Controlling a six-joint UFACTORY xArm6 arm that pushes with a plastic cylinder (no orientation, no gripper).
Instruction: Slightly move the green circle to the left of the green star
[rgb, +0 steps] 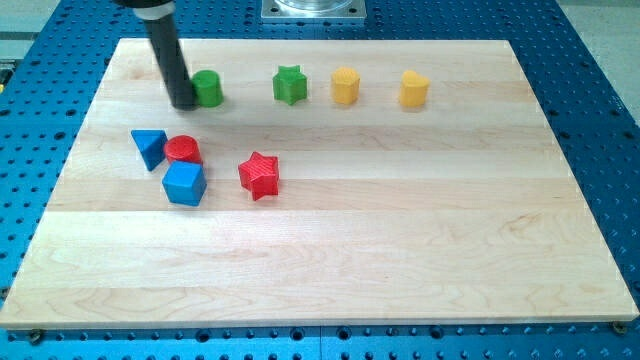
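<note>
The green circle (208, 88) stands near the board's top left. The green star (290, 85) stands to its right, with a clear gap between them. My tip (184, 102) rests on the board right against the green circle's left side, touching or nearly touching it. The dark rod rises from there toward the view's top left.
Two yellow blocks (345, 86) (414, 89) stand right of the green star in the same row. Lower left are a blue triangle (149, 147), a red circle (183, 150), a blue cube (185, 184) and a red star (259, 175). The wooden board (330, 260) lies on a blue perforated table.
</note>
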